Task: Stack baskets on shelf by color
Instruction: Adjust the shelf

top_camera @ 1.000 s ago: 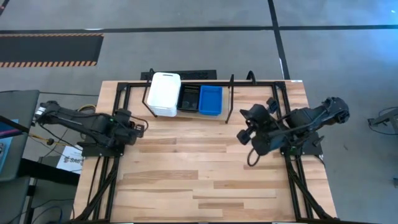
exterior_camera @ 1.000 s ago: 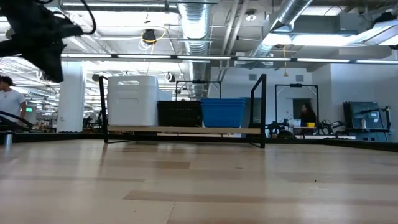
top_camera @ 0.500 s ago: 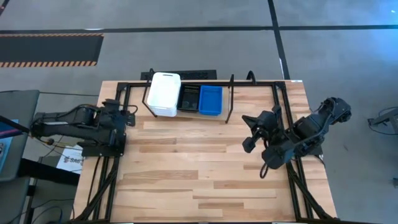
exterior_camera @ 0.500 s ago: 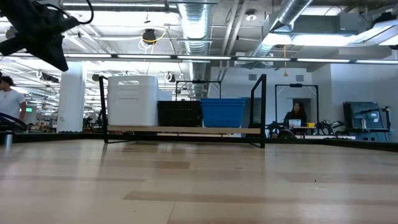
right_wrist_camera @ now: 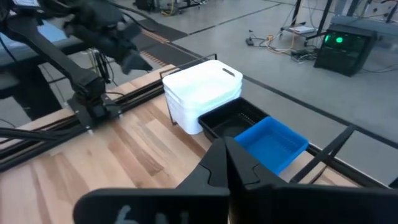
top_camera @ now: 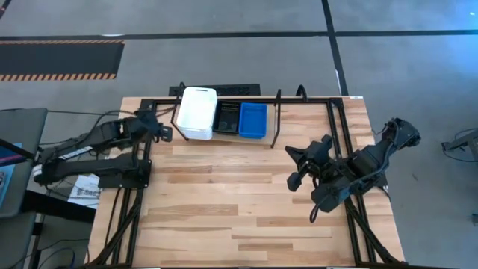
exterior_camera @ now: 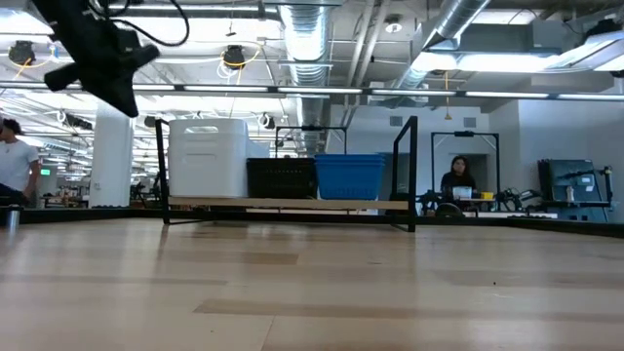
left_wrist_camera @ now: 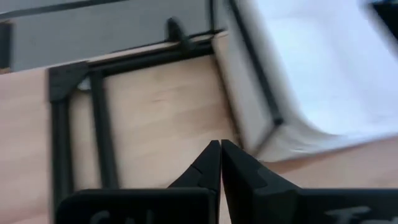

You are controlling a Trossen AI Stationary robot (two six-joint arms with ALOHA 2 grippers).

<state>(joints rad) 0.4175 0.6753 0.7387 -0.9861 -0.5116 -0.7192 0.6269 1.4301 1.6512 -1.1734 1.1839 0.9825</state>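
My left gripper (top_camera: 163,132) is clenched with nothing in it, up off the table just beside the white baskets (top_camera: 198,112). Shelf (top_camera: 226,97) sits at the table's far edge: white stack at its left end, black baskets (top_camera: 226,117) in the middle, blue baskets (top_camera: 253,119) on the right, all touching. My right gripper (top_camera: 293,166) is clenched too, empty, above the table's right half.

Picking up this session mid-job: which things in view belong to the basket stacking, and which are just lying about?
Belongs to the job:
- white plastic baskets, stacked
- black plastic basket
- blue plastic basket
- black thin-tube metal shelf
- left gripper, right gripper, both shut, holding nothing

Just lying about:
- white paper sheet beside the table
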